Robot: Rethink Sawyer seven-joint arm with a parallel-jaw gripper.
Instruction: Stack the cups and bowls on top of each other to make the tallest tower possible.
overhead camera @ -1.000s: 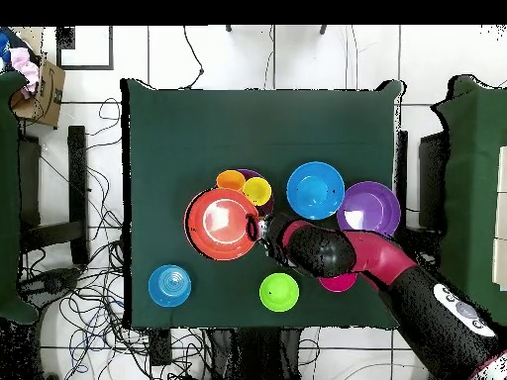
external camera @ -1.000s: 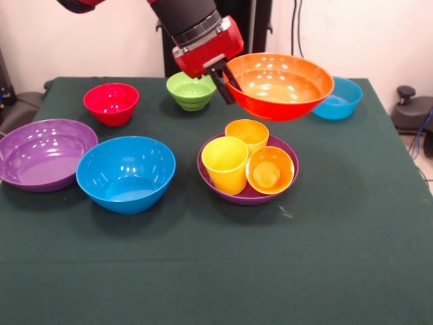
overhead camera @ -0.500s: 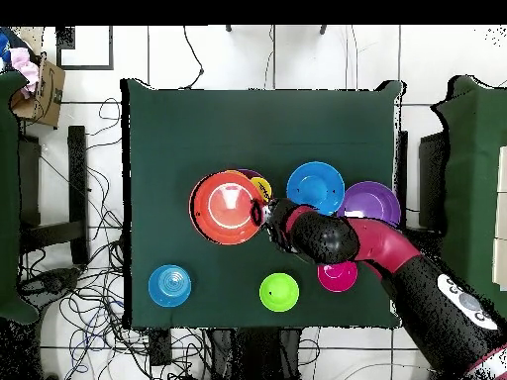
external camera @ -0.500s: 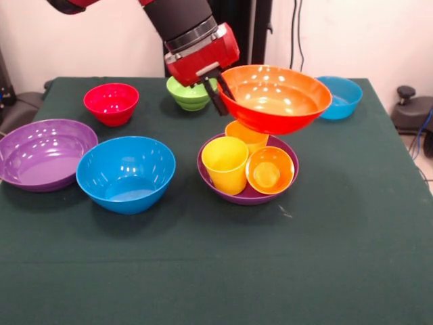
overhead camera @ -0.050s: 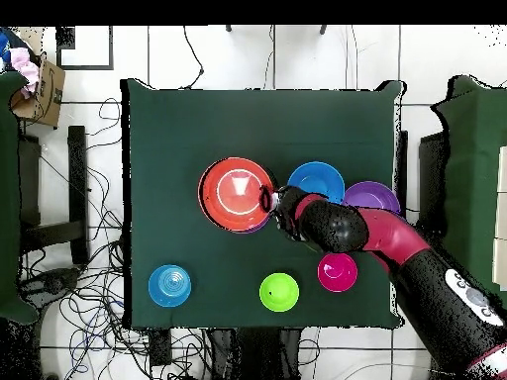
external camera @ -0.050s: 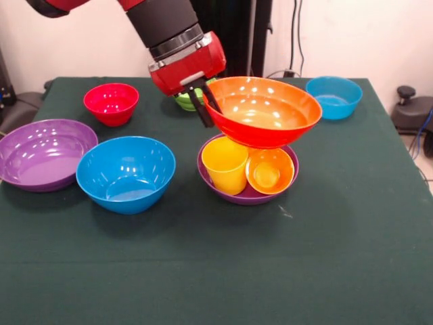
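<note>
- Claw [external camera @ -0.050s: 201, 108] gripped the left rim of the large orange bowl [external camera @ -0.050s: 262, 119], black fingers pinched across its edge
- That orange bowl hung tilted directly above the cups, its underside just over them; whether it touched could not be told
- A yellow cup [external camera @ -0.050s: 225, 164] stood upright and an orange cup [external camera @ -0.050s: 270, 170] lay tipped, mouth toward the camera, both inside a large purple bowl [external camera @ -0.050s: 245, 196] on the green desk [external camera @ -0.050s: 216, 271]
- From overhead, the orange bowl [overhead camera @ -0.050s: 236, 194] covered almost all of that pile
- Large blue bowl [external camera @ -0.050s: 126, 173] and second purple bowl [external camera @ -0.050s: 42, 153] sat side by side
- Small red bowl [external camera @ -0.050s: 111, 103], small blue bowl [external camera @ -0.050s: 333, 97] and the light green bowl [overhead camera @ -0.050s: 279, 292] stood apart, farther back
</note>
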